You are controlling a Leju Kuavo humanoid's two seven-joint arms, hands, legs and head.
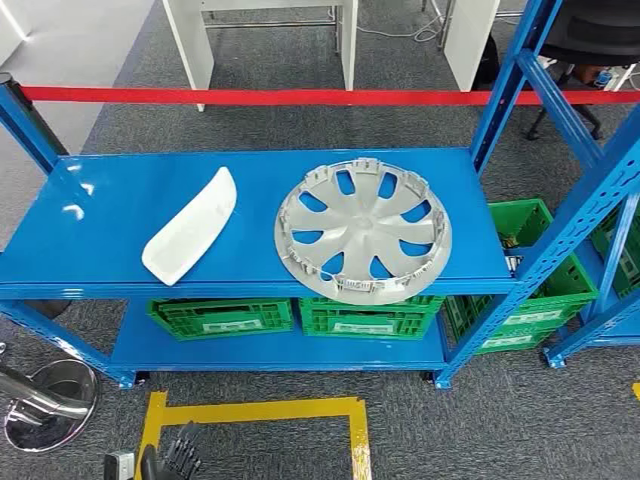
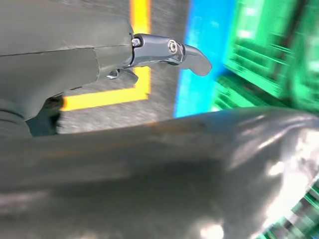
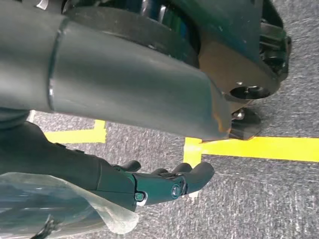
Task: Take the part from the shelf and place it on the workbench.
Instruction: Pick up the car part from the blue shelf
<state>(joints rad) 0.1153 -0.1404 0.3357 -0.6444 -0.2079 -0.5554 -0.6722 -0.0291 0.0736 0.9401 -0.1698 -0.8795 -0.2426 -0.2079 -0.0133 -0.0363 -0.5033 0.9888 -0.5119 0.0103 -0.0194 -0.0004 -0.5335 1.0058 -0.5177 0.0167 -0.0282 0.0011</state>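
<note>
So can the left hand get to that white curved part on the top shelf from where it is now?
Probably yes. The left hand hangs low by the floor, below the white curved part, which lies in the open near the front of the top shelf, apart from the wheel cover. Nothing blocks a lift up and forward.

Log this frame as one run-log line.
phase: before reach | left hand: low, empty | round silver plastic wheel cover, white curved plastic trim piece: on blue metal shelf, untouched

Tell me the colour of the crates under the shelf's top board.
Green crates, clearest in the head view.
</note>
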